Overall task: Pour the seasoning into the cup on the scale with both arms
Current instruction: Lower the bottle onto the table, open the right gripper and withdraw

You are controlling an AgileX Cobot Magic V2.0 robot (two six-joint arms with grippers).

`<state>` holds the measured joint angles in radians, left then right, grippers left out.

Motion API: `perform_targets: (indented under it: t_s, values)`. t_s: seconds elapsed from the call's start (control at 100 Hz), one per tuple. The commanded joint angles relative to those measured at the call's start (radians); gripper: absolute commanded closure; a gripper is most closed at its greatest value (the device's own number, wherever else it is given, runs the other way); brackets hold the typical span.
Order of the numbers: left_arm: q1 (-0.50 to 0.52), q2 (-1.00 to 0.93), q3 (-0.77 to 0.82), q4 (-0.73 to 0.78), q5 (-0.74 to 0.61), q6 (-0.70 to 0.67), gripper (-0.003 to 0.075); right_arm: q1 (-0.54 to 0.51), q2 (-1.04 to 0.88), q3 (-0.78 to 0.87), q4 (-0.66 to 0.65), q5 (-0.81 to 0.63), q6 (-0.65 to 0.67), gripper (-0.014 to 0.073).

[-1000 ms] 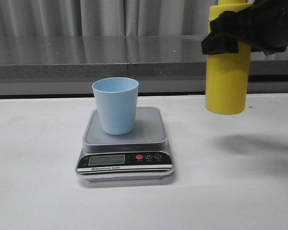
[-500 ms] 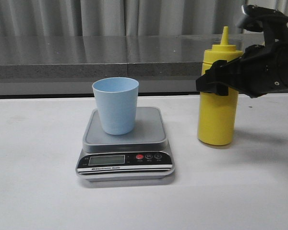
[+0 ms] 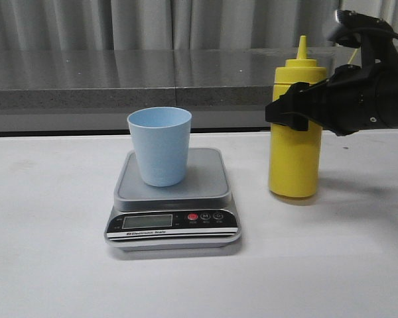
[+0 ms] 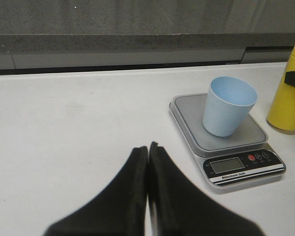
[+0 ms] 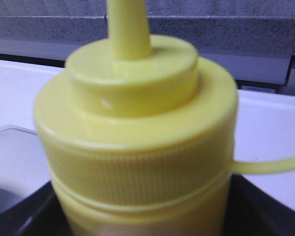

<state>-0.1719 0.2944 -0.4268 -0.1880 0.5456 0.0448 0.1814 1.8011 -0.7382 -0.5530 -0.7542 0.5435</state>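
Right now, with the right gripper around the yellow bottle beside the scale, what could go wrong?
1. The right gripper holds the tall yellow plastic squeeze bottle high up, so its base could swing when tilted.
2. The small light blue plastic cup stands unheld on the grey-silver digital scale; a nudge might tip it.
3. The left gripper is shut, away from the cup.

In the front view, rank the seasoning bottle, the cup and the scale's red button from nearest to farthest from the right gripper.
1. The seasoning bottle: clamped in the right gripper, upright at the table's right.
2. The cup: to the left of the bottle, on the scale platform.
3. The red button: on the scale's front panel, lower and closer to the camera; roughly level with the cup in distance, so a near tie.
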Motion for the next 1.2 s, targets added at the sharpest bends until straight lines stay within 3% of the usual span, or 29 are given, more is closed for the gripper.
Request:
perform_targets:
  t_s: [0.0, 0.17, 0.37, 0.46, 1.19]
  values:
    - [0.001, 0.009, -0.024, -0.009, -0.078, -0.008, 0.0740, 0.001, -0.026, -0.013, -0.003, -0.036, -0.005, 0.0426]
    - [0.001, 0.009, -0.024, -0.009, -0.078, -0.008, 0.0740, 0.001, -0.028, -0.013, -0.003, -0.032, -0.005, 0.0362]
    - [0.001, 0.009, -0.024, -0.009, -0.078, -0.008, 0.0740, 0.001, -0.031, -0.013, -0.008, -0.031, -0.005, 0.0087]
    - [0.001, 0.009, -0.024, -0.009, -0.078, -0.008, 0.0740, 0.001, -0.045, -0.006, -0.017, -0.028, -0.005, 0.0020]
    - [0.001, 0.009, -0.024, -0.009, -0.078, -0.008, 0.0740, 0.001, -0.267, 0.160, -0.058, 0.054, 0.007, 0.0024]
